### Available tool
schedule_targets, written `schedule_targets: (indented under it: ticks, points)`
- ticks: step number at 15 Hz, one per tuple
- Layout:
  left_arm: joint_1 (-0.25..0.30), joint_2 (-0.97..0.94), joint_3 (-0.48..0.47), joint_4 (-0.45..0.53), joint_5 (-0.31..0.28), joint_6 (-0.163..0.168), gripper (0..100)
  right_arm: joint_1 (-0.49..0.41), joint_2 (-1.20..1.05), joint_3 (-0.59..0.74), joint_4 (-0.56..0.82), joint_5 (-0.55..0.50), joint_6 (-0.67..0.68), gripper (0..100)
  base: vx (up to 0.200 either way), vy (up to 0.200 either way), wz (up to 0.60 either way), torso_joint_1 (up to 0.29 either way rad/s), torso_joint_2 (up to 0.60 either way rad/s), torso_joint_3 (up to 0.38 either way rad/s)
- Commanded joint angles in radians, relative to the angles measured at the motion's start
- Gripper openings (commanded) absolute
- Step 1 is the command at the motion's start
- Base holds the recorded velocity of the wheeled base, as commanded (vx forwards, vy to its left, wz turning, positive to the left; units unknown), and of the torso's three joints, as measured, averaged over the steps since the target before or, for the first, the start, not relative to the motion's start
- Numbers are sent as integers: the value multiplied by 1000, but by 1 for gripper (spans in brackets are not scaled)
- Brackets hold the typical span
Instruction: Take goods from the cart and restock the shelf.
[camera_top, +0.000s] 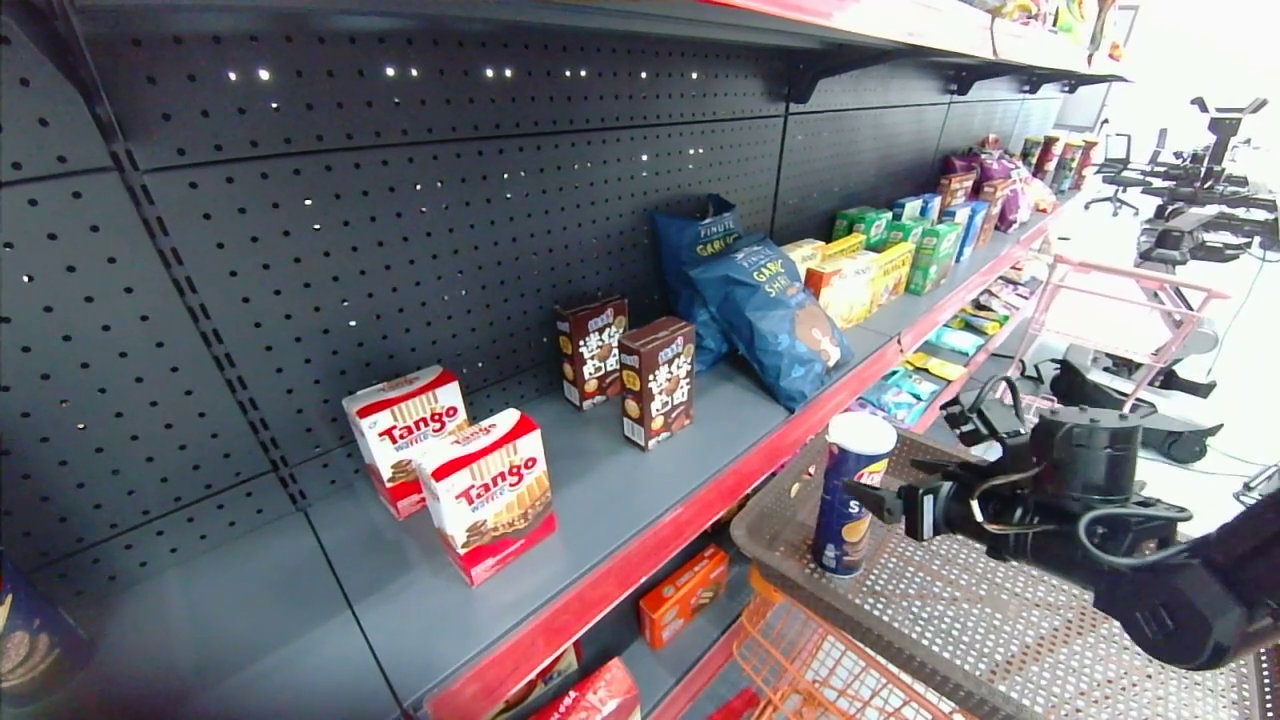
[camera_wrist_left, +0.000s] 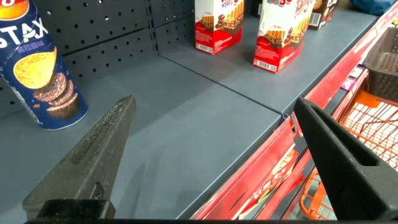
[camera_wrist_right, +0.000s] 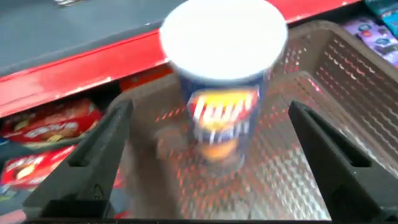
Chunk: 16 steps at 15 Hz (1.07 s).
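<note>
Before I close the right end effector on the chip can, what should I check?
1. Right end effector open: ok.
2. Chip can upright on the cart tray: ok.
3. Can centred between the jaws: ok.
4. Jaws far enough along the can: cannot tell.
5. Bare spot on the shelf beside the wafer boxes: ok.
6. Left end effector away from the cart tray: ok.

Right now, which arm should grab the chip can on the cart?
Right. The right gripper, open, faces the chip can on the cart tray; the left gripper is over the shelf.
</note>
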Motion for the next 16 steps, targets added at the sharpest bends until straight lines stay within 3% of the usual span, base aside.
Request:
schedule_targets:
  ticks: [1, 10, 11, 16]
  points:
    - [0, 0, 0, 0, 0, 0, 100, 1, 165, -99, -24, 5, -5, 100, 0, 0, 0, 0, 0, 0]
    - [0, 0, 0, 0, 0, 0, 100, 21, 439, -290, -133, 44, -5, 100, 0, 0, 0, 0, 0, 0]
    - [0, 0, 0, 0, 0, -2, 100, 22, 453, -309, -151, 68, -10, 0, 0, 0, 0, 0, 0, 0]
    - [0, 0, 0, 0, 0, 0, 100, 12, 335, -269, -128, 57, -31, 0, 0, 0, 0, 0, 0, 0]
